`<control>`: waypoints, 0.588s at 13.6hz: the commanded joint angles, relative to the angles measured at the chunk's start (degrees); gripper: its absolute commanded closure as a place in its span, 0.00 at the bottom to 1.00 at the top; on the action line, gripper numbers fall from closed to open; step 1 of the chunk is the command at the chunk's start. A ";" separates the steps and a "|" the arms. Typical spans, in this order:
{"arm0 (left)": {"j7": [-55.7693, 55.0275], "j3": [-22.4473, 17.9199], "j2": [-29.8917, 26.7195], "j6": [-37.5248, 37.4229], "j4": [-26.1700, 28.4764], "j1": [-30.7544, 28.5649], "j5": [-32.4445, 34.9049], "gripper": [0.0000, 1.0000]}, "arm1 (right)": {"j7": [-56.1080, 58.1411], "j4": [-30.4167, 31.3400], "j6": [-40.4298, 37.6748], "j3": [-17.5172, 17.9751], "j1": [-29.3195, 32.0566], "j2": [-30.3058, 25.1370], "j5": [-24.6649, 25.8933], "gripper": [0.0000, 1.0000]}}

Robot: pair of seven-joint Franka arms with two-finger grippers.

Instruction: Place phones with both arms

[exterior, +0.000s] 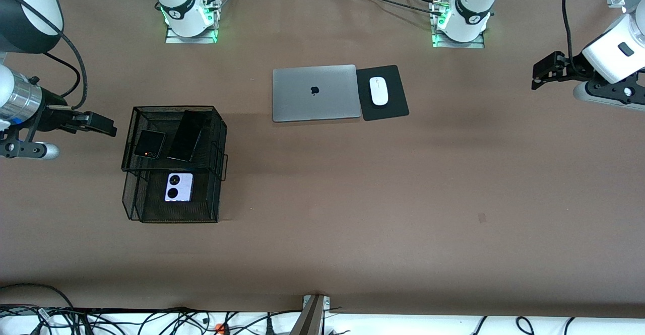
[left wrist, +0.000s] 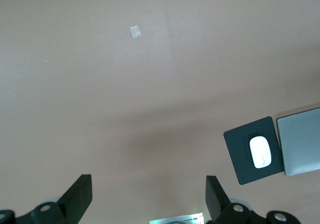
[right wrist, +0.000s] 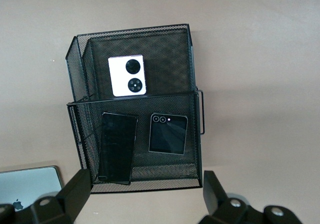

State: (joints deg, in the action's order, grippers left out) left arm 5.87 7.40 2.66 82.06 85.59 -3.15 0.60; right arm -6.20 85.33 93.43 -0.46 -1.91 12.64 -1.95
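A: Phones first. Where are they placed?

B: All three are seen in a black wire-mesh two-tier rack [exterior: 216,138], toward the right arm's end of the brown table [exterior: 352,199]. On the upper tray a small squarish black flip phone [exterior: 149,144] is laid flat, and just beside it a long slim black slab phone [exterior: 187,136] is laid, slightly angled. The two are not touching. On the lower tier, nearer the front camera, a small squarish lavender flip phone with two round black lenses [exterior: 179,187] is laid face up.

A: Right gripper?

B: The black two-finger right gripper [exterior: 101,123] is held in the air next to the rack's upper tray, at the table's edge. Its fingers [right wrist: 75,191] are spread wide; nothing is gripped. The rack and all three phones are framed between them in the right wrist view.

A: Left gripper?

B: The black two-finger left gripper [exterior: 541,75] is held over bare table at the left arm's end, well apart from the rack. Its fingers [left wrist: 80,194] are also spread wide, with nothing gripped.

A: Anything else logged?

B: A closed silver laptop [exterior: 316,93] is set mid-table, between the two arm bases and the rack's row. Just beside it a flat black mouse pad [exterior: 390,111] is laid, with a white oval mouse [exterior: 378,90] on it.
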 commanded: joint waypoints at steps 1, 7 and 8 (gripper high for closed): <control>0.98 0.07 -0.81 -0.50 0.45 -0.45 1.25 0.00 | -0.48 1.68 2.27 0.11 0.06 -0.60 0.11 0.00; 0.98 -0.02 -0.81 -0.50 0.45 -0.80 1.43 0.00 | -0.57 0.89 1.76 0.02 0.33 0.02 0.28 0.00; 0.98 -0.10 -0.81 -0.50 0.45 -0.80 1.43 0.00 | -0.66 1.07 1.84 0.02 0.33 0.02 0.28 0.00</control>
